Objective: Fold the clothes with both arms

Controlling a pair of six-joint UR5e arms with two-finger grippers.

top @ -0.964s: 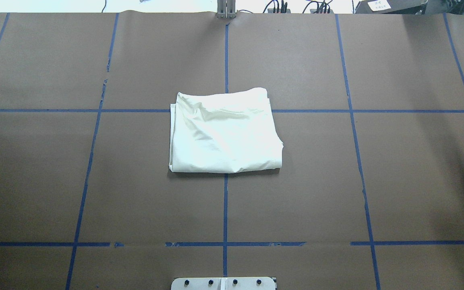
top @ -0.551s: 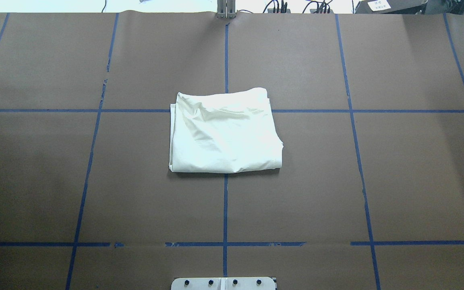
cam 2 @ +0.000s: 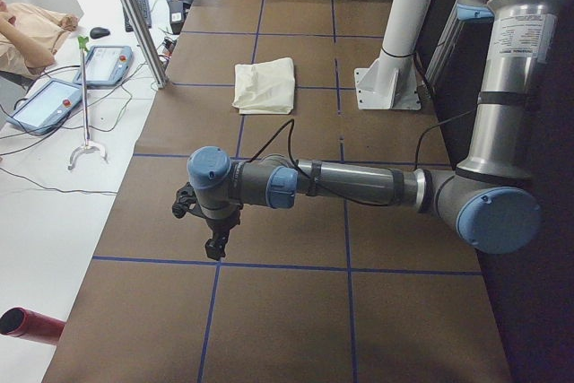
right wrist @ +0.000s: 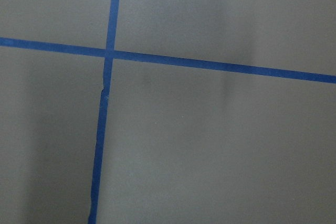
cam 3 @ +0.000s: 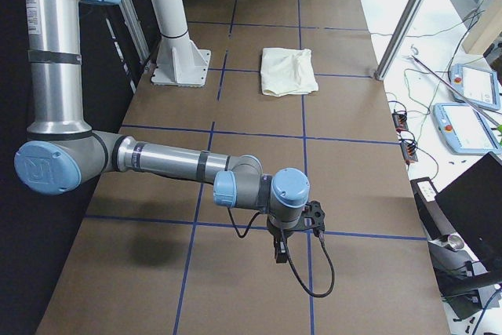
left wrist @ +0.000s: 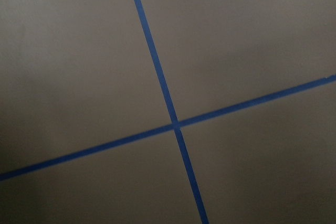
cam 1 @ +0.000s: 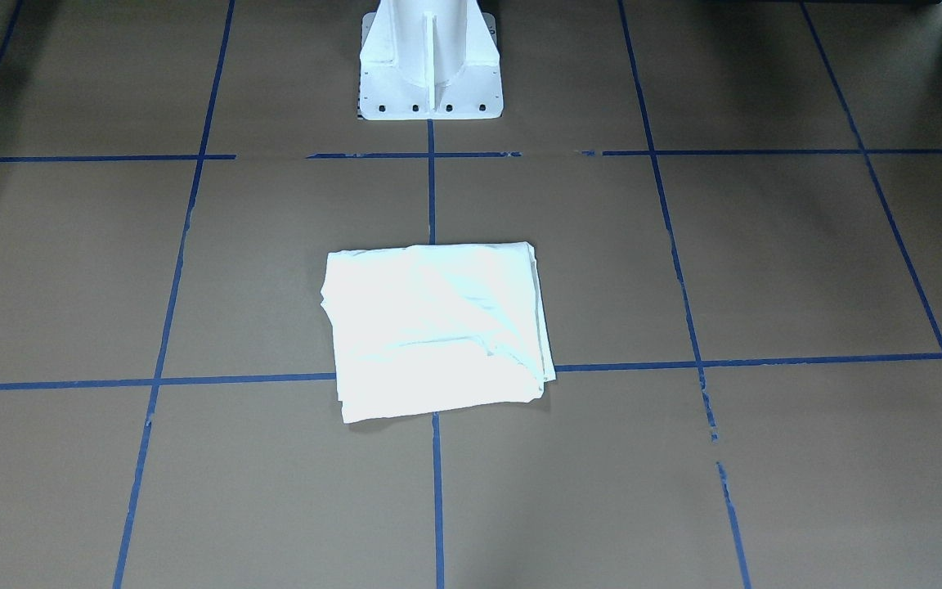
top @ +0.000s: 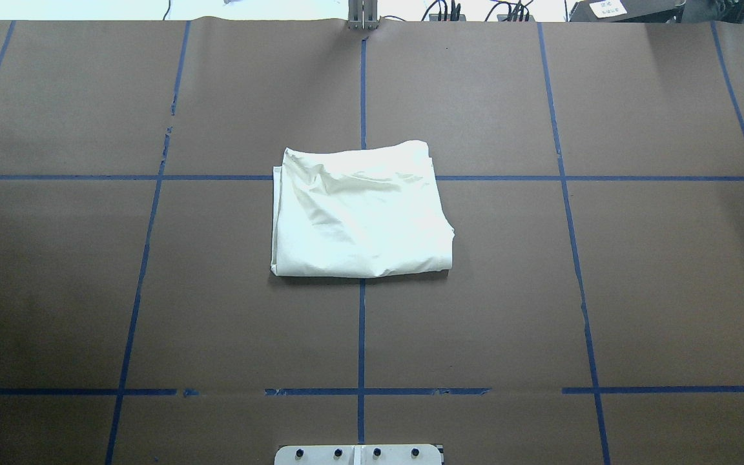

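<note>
The clothes (top: 360, 213) lie as one cream, folded rectangle at the table's middle, plain pale fabric up, no print showing; the same bundle of clothes (cam 1: 437, 330) shows in the front view, the clothes (cam 2: 265, 85) small in the left side view and the clothes (cam 3: 288, 71) in the right one. Both arms are far from it. My left gripper (cam 2: 215, 244) hangs over the table's left end and my right gripper (cam 3: 280, 253) over its right end. I cannot tell whether either is open or shut. Neither touches the fabric.
Brown paper with blue tape lines (top: 361, 336) covers the table. The white pedestal (cam 1: 430, 61) stands behind the bundle. Teach pendants (cam 2: 76, 82) and cables lie on the floor off the far edge, beside a person's arm (cam 2: 27, 33). A metal post (cam 3: 404, 17) stands at that edge.
</note>
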